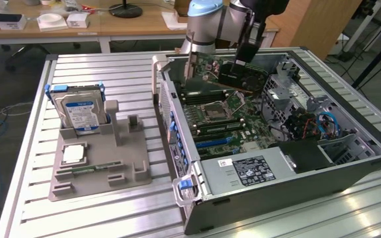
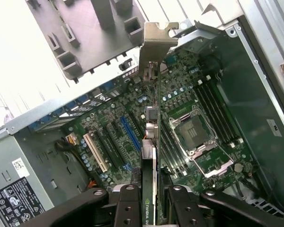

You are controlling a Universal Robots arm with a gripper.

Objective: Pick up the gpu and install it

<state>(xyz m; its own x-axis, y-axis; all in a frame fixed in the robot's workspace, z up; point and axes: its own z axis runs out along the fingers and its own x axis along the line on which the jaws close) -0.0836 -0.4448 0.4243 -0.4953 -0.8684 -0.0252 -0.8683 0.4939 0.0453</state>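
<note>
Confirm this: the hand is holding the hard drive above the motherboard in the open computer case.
Wrong on one point: the hand grips the gpu, not the hard drive, which stands in the grey holder on the table. The wrist view shows the card edge-on in its grip above the motherboard.

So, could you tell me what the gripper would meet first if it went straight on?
The gripper, shut on the gpu, points down into the computer case; the card's edge would likely touch the motherboard first, between the blue slot and the CPU socket, though depth is unclear.
</note>
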